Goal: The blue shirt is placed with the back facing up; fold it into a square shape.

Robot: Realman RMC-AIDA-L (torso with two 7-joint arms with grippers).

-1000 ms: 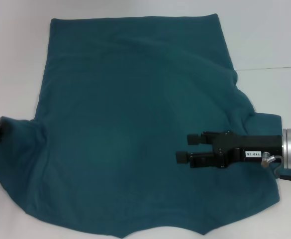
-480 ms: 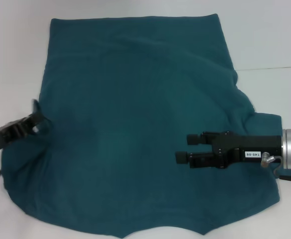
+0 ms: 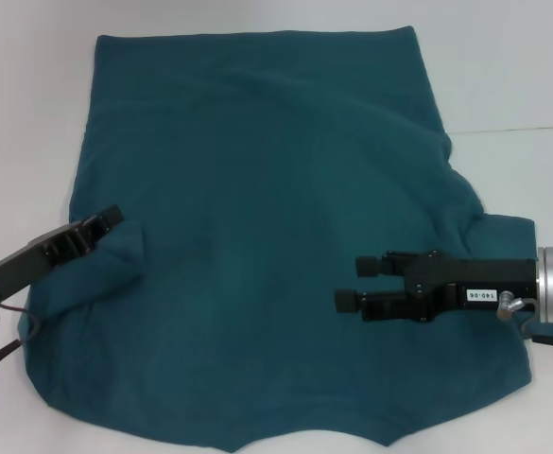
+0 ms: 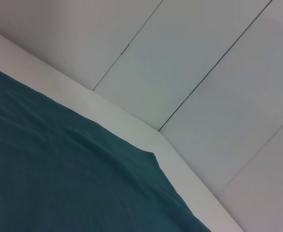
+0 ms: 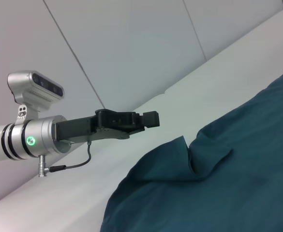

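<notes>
White table (image 3: 503, 57) carries the blue shirt (image 3: 257, 208). Over its left sleeve, the left gripper (image 3: 106, 219) is closed and empty; above its right side hovers the right gripper (image 3: 349, 282), jaws apart.

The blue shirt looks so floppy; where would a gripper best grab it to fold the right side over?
Probably the blue shirt by its right sleeve, coming from the robot's right. The sleeve juts out past the body with a free edge on the table, so fingers can pinch it. The right gripper hovers open over the fabric nearby.
</notes>
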